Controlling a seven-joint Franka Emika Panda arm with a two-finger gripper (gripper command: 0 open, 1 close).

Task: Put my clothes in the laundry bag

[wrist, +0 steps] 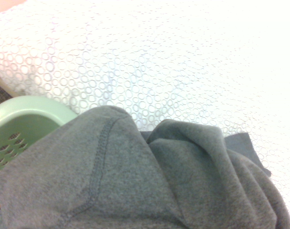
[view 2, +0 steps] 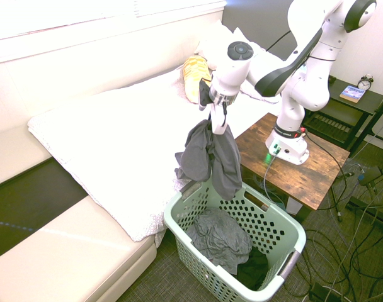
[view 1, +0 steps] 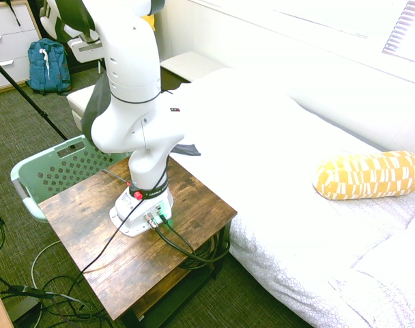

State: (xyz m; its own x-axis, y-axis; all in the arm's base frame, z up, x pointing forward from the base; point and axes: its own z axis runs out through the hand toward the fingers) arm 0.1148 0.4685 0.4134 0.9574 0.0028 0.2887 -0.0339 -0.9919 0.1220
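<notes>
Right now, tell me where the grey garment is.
In the second exterior view the grey garment hangs from the shut hand, above the laundry basket's far rim, beside the bed.

A yellow pillow (view 1: 368, 175) is lying on the white bed (view 1: 276, 150). Beside the bed a wooden tabletop (view 1: 187, 225) is standing. Across the room from the bed a blue backpack (view 1: 48, 65) is leaning against drawers (view 1: 9, 41).

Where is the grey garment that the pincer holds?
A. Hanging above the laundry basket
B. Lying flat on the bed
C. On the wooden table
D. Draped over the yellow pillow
A: the pincer is shut on the grey garment, which hangs over the laundry basket.
</notes>
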